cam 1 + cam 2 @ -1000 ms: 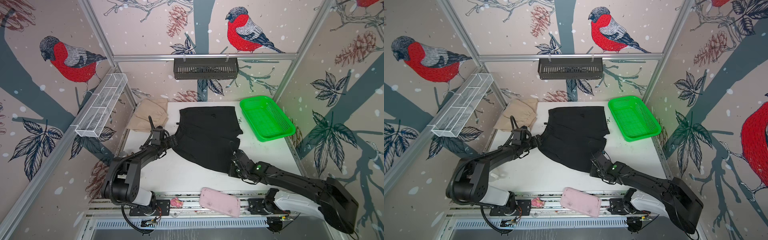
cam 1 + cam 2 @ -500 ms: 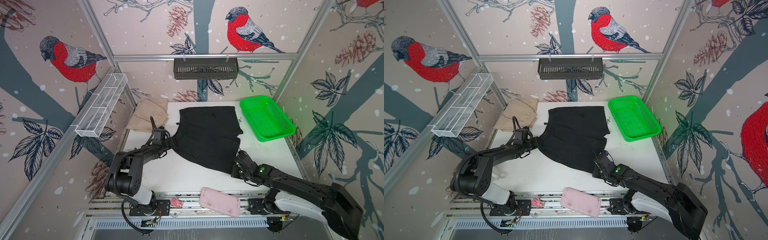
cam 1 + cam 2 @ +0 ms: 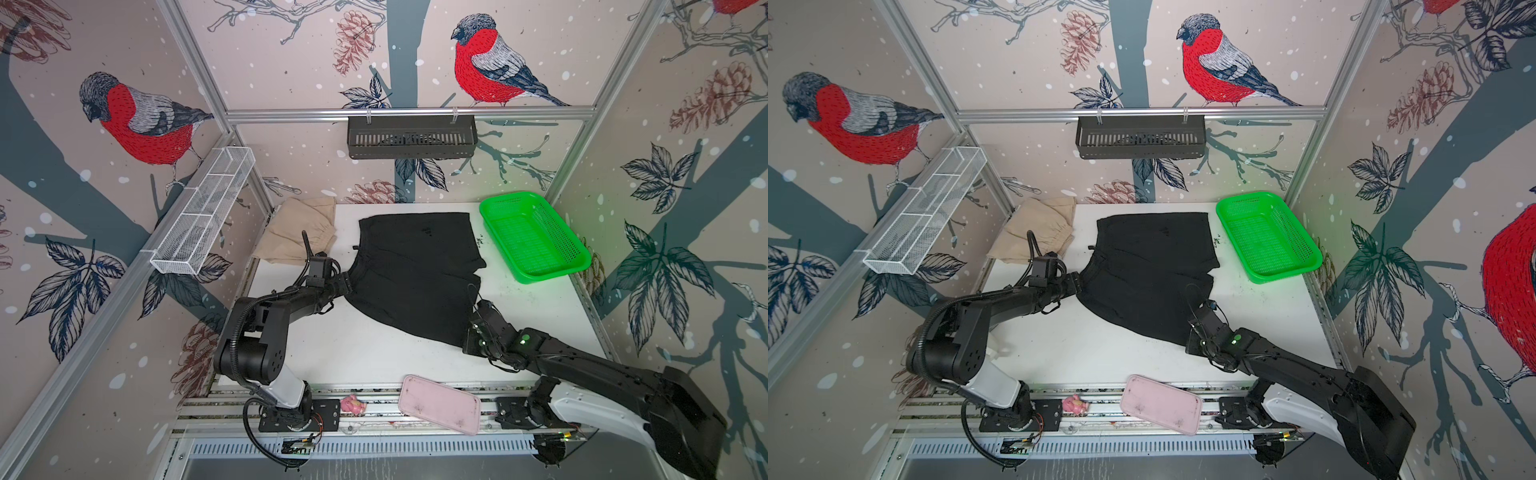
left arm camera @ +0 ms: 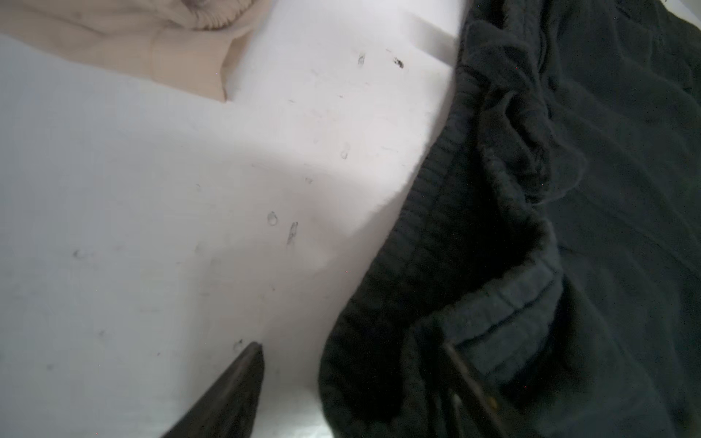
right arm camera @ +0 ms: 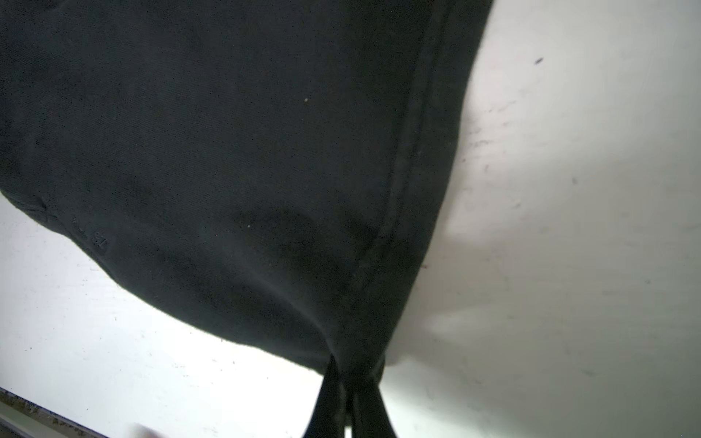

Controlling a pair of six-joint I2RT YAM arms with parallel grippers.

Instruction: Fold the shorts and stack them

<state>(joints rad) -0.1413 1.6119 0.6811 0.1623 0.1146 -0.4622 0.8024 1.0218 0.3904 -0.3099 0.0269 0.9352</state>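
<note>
While the black shorts (image 3: 415, 270) lie spread across the middle of the white table (image 3: 365, 357), their near corner is pinched tight between the pressed-together fingers of the right gripper (image 5: 351, 379). At their waistband edge the left gripper (image 4: 352, 347) stands spread, one finger over bare table, the other on the cloth. Farther off, the beige shorts (image 3: 297, 232) lie crumpled at the far left corner, and the green basket (image 3: 513, 197) sits far right.

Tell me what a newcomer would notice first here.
The black shorts lie spread across the white table, their near corner pinched by the right fingers. A bright green basket sits at the far right corner, and beige shorts lie bunched at the far left.
</note>
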